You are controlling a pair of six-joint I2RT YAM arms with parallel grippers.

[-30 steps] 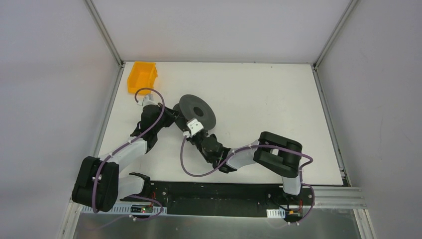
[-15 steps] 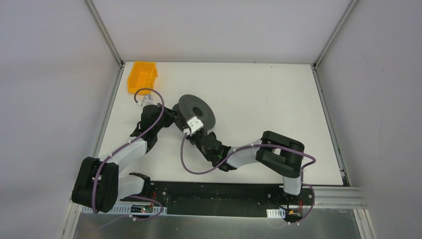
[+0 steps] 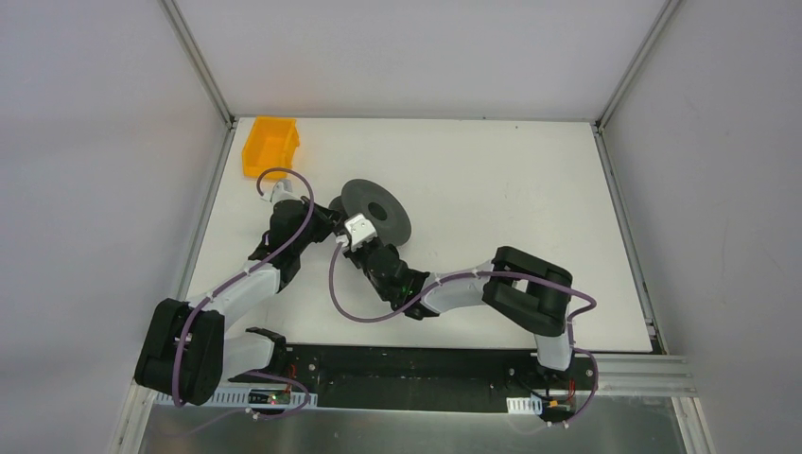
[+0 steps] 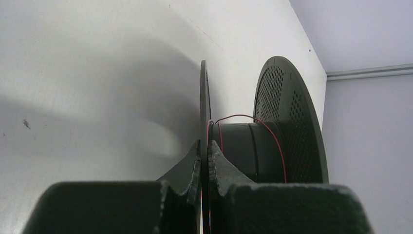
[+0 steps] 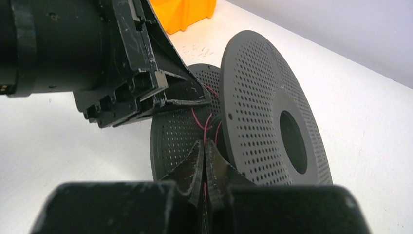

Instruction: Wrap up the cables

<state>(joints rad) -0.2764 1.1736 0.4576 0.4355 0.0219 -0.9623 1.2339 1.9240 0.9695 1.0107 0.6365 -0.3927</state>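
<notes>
Grippers both clamped: left gripper (image 4: 204,147) pinches the thin near flange of the spool (image 4: 287,122), right gripper (image 5: 203,147) is closed on the cables (image 5: 206,122).
Spool sits tilted on the table (image 3: 511,189), with both arms at its near-left side. Thin red wire runs from between the right fingers up to the spool hub, between the two perforated flanges. A few loose turns lie on the hub, one loop standing off it. Orange bin (image 3: 270,145) is beyond the spool's left, well apart.
</notes>
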